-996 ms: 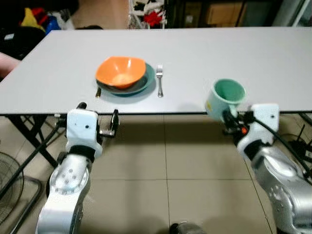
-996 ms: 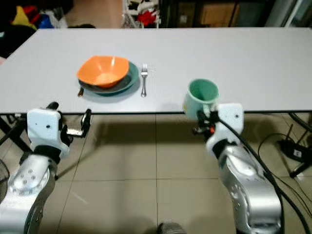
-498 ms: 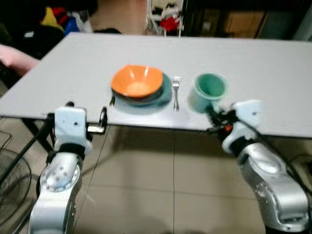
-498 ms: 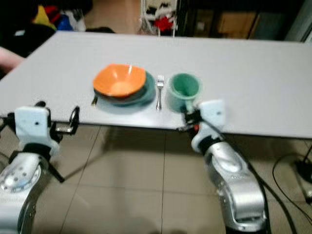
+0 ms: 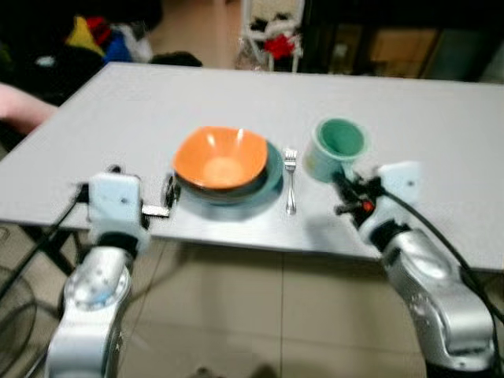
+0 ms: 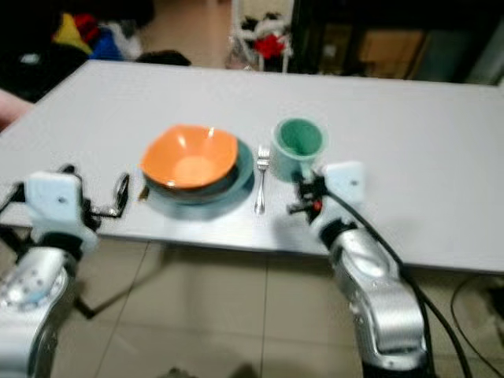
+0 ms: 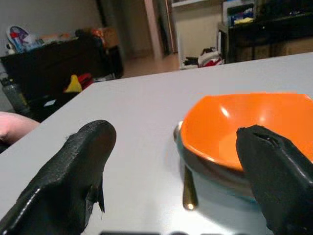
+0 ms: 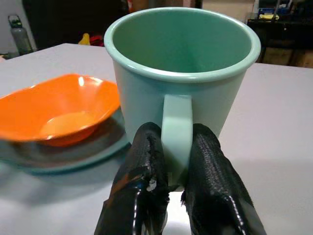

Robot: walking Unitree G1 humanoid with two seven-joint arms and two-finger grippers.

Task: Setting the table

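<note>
Right wrist view: the right gripper (image 8: 168, 183) pinches the handle of a mint-green mug (image 8: 182, 73), one black finger on each side of the loop, the mug upright and empty.
Mug, location: right of centre in the left eye view (image 5: 337, 148), above the table just right of the fork (image 5: 290, 179); its base is well clear of the surface.
Mug, handling: looks rigid and smooth-glazed, likely ceramic or enamel, so probably breakable and a little slippery; a grip on the thin handle alone may let it swing, so a level, gentle set-down seems wise.
Where to hold: the handle loop, as now, or the rim and wall for a steadier grip.
Left gripper: (image 7: 176, 176) fingers spread wide with nothing between them, at the near table edge at lower left of the left eye view, facing the bowl.
Place setting: an orange bowl (image 5: 220, 159) sits on a dark teal plate (image 5: 270, 172) at frame centre; the fork lies just right of the plate, and a brass-coloured utensil (image 7: 188, 188) lies along the plate's other side.
Surface: a plain pale grey table (image 5: 441, 110), flat and smooth, likely offering little friction.
Floor: beige tiles below the near edge.
Far room: dim clutter and dark furniture across the top; red and yellow items at upper left and upper centre; a person's arm (image 5: 24, 106) at the left edge.
</note>
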